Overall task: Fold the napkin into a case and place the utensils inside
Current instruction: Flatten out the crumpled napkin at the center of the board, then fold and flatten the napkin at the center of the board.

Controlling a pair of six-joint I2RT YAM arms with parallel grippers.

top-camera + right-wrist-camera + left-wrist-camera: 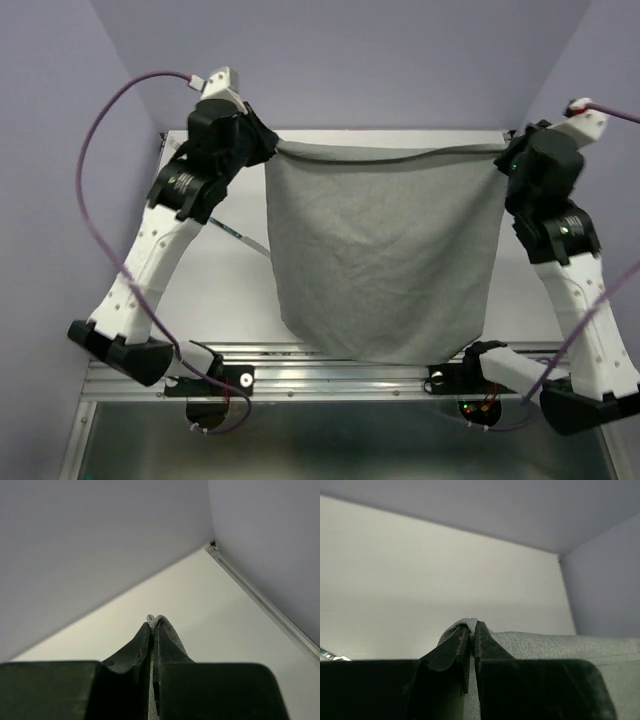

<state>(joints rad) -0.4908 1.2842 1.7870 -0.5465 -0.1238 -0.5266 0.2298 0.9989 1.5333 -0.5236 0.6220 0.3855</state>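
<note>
Top external: left gripper (271, 148) and right gripper (503, 153) each have jaws pinched tight on a top corner of the napkin (380, 260), which hangs spread flat between them above the table (225, 290).

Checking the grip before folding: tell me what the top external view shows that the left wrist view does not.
Top external only: the whole napkin spread out, and the right gripper shut on its other corner. Left wrist only: a close look at a nub of cloth poking up between the fingertips. Both: the left gripper pinching the napkin over the white table.
</note>
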